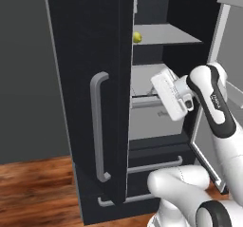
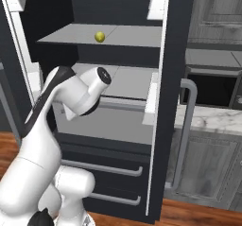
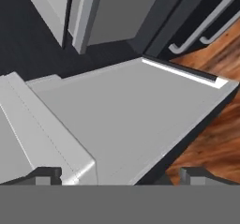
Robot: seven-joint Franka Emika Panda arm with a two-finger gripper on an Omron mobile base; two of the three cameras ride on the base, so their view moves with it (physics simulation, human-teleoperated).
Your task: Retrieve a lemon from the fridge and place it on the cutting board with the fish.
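Lemon (image 2: 99, 37), small dull yellow, alone on fridge (image 1: 90, 55) upper shelf; gripper (image 3: 119, 175) fingers spread, empty.

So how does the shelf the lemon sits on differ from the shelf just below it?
The upper shelf carries the lemon; the lower shelf looks bare where it shows. The upper shelf sits above the robot's hand, while the lower shelf is level with the hand, which partly hides it in the left base view. Both are flat, pale grey shelves inside the open fridge.
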